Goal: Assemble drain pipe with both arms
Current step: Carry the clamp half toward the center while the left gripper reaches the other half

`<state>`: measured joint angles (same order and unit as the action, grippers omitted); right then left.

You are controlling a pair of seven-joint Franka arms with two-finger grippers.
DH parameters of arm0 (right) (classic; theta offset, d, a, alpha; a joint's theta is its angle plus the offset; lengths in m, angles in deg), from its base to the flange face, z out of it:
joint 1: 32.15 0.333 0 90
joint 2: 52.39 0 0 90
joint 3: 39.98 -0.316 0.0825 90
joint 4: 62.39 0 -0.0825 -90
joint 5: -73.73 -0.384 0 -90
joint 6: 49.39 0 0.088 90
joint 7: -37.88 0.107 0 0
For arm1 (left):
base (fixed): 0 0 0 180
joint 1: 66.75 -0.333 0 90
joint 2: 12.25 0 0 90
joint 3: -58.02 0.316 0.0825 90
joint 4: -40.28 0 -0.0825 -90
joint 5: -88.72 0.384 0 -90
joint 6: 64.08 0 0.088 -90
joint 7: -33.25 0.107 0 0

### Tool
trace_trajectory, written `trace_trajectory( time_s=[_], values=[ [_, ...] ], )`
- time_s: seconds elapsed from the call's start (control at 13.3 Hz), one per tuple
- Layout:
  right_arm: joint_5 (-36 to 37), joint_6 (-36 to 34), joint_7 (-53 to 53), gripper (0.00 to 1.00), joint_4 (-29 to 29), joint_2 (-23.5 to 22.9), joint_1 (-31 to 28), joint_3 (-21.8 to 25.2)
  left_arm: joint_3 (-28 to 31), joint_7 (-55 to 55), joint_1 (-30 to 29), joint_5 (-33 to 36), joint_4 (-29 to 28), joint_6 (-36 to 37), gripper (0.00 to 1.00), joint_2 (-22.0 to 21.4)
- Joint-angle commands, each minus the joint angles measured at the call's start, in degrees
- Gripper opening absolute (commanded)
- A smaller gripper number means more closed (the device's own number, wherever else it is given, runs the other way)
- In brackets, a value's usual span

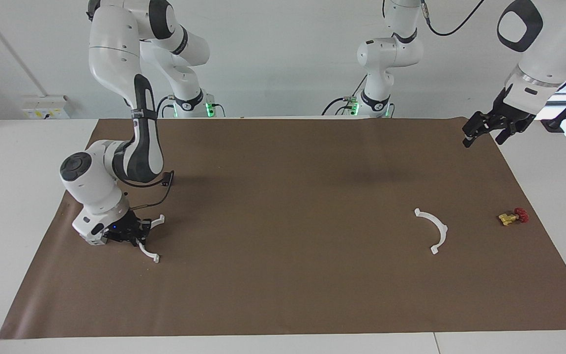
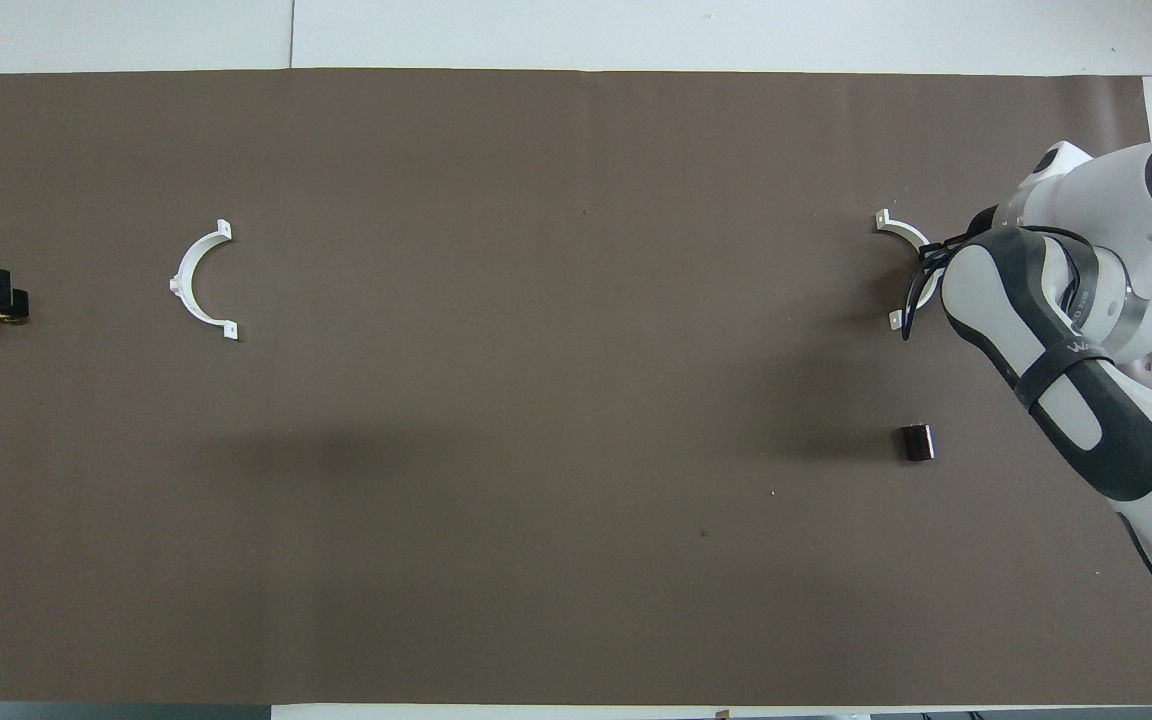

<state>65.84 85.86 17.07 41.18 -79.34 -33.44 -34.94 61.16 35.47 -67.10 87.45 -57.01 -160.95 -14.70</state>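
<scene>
Brown paper covers most of the white table (image 1: 27, 162), with a pale wall rising where the two arm bases stand.

At the right arm's end of the table, the right arm (image 1: 138, 132) bends low so that the right gripper (image 1: 138, 231) sits down at the paper, on the middle of one white drain pipe arc (image 1: 151, 238). Its fingers look closed on that arc, whose two tabbed ends poke out either side of them; whether the arc rests on the paper or is lifted just off it cannot be told. In the overhead view the same arc (image 2: 906, 270) is partly covered by the arm's forearm. A small dark cylinder (image 2: 918, 442) lies on the paper nearer to the robots than this arc, well apart from it.

The middle of the paper carries only shadows.

Toward the left arm's end, the second drain pipe arc (image 1: 433, 228) lies flat and alone on the paper, untouched. Just beside it, closer to the table's end, sits a small red and yellow object (image 1: 513, 216).

Over the corner of the paper at that end hangs the left gripper (image 1: 490, 132), raised well above the table with its fingers spread open and holding nothing; the left arm (image 1: 541, 54) waits there.
</scene>
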Motion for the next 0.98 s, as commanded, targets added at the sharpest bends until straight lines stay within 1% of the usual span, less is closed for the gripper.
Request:
trace_trajectory(
  time_s=[0.0, 0.08, 0.23, 0.38, 0.53, 0.68, 0.83, 0.9],
  values=[
    [-0.9, -0.9, -1.8, 0.07, 0.8, 1.4, -0.6, -0.6, 0.2, 0.6, 0.2, -0.6, -1.0, -0.2, 1.0, -1.1],
    [-1.0, -3.7, -1.5, 0.07, -1.2, 1.3, -0.4, -0.6, 0.2, 0.6, 0.2, -0.6, -1.0, -0.2, 1.0, -1.1],
    [-0.9, -12.5, -0.3, 0.07, -8.7, 0.9, 0.2, -0.9, 0.1, 0.6, 0.2, -0.6, -1.0, -0.2, 1.0, -1.2],
    [-0.1, -17.9, 5.3, 0.07, -13.3, 1.1, 3.9, -0.9, 0.1, 0.6, 0.2, -0.6, -1.0, -0.2, 1.0, -1.2],
    [0.7, -22.4, 13.1, 0.07, -17.8, 0.5, 9.5, -0.9, 0.1, 0.6, 0.2, -0.6, -0.9, -0.2, 1.0, -1.2],
    [1.1, -24.3, 22.2, 0.08, -21.0, -0.6, 15.3, -0.9, 0.2, 0.6, 0.2, -0.6, -1.0, -0.2, 1.0, -1.1],
    [1.2, -23.4, 30.4, 0.08, -21.6, -0.8, 21.5, -0.9, 0.1, 0.6, 0.2, -0.6, -1.0, -0.2, 1.0, -1.1],
    [1.2, -22.1, 31.9, 0.08, -21.6, -1.0, 23.7, -0.9, 0.2, 0.6, 0.2, -0.6, -1.0, 0.8, 1.0, -1.2]
  ],
)
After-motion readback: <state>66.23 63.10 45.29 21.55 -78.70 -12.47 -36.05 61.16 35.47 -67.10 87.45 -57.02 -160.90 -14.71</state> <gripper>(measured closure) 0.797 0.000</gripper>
